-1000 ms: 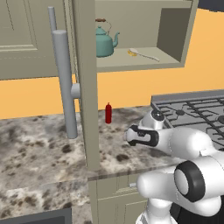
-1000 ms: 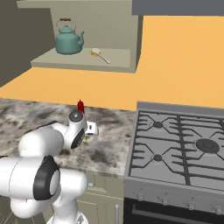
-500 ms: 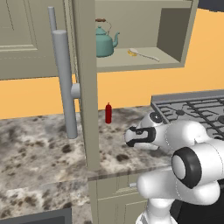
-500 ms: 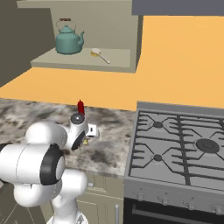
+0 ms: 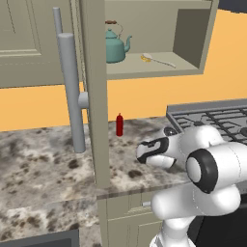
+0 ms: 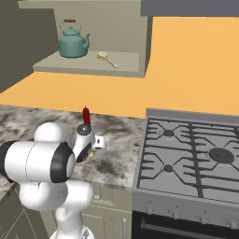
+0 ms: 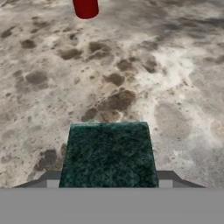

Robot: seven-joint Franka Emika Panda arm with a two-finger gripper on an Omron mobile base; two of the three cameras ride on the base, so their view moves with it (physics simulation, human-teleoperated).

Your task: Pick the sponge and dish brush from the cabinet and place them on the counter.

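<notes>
so, my gripper (image 7: 109,186) is low over the counter (image 7: 175,87) with the sponge (image 7: 109,153) pinched between the fingers, dark green top facing my hand camera, jaws spread as wide as the block. compared to a second ago my arm has leaned forward toward the counter and the hand sits a bit lower over the stone, so i reckon the set-down is about due. the red bottle (image 5: 119,125) stands a little way ahead, clear of my drop spot. the dish brush (image 5: 157,60) lies on the cabinet (image 5: 144,72) shelf beside the teal kettle (image 5: 116,47); that's the second trip.
</notes>
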